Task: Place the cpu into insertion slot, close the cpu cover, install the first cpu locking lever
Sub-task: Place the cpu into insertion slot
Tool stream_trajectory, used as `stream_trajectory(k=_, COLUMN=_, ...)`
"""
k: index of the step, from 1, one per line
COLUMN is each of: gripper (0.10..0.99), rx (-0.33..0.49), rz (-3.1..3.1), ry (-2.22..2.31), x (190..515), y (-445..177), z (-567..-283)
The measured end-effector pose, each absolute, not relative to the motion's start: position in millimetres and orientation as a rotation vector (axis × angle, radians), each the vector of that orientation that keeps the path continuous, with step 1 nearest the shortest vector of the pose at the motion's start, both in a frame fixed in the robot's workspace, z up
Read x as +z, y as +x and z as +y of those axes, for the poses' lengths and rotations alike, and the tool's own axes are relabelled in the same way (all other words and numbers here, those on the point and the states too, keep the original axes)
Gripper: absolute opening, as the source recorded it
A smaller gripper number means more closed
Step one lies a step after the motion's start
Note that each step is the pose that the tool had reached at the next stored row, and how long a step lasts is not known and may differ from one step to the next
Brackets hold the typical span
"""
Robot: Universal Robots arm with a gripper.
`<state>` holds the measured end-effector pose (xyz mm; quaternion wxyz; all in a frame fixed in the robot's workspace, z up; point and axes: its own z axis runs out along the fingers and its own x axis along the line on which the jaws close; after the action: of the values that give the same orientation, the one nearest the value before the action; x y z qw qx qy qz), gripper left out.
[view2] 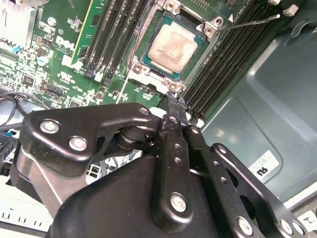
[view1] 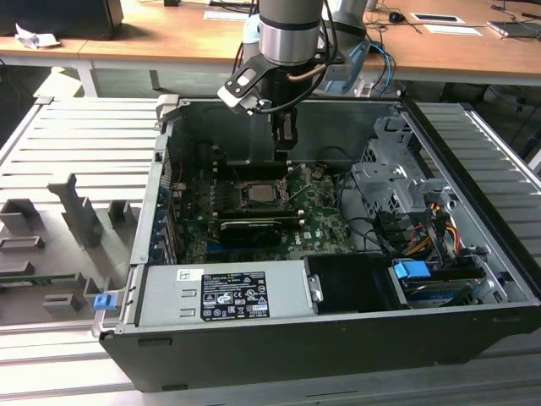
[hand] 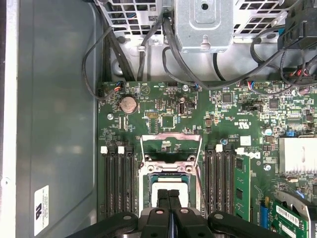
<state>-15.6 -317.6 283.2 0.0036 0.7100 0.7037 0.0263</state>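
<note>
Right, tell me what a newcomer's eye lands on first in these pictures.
First, the robot arm reaching down into the open computer case. In the second wrist view its black gripper, fingers together, points at the edge of the socket. Just past its tip sits the cpu, silver-tan top up, seated in the socket on the green motherboard.
</note>
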Motion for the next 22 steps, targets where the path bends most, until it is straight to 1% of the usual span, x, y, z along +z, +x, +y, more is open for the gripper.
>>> stream_trajectory(k=22, gripper=0.106, rx=0.082, rz=2.206, ry=2.225, x=292.6, y=-11.7, z=-315.7)
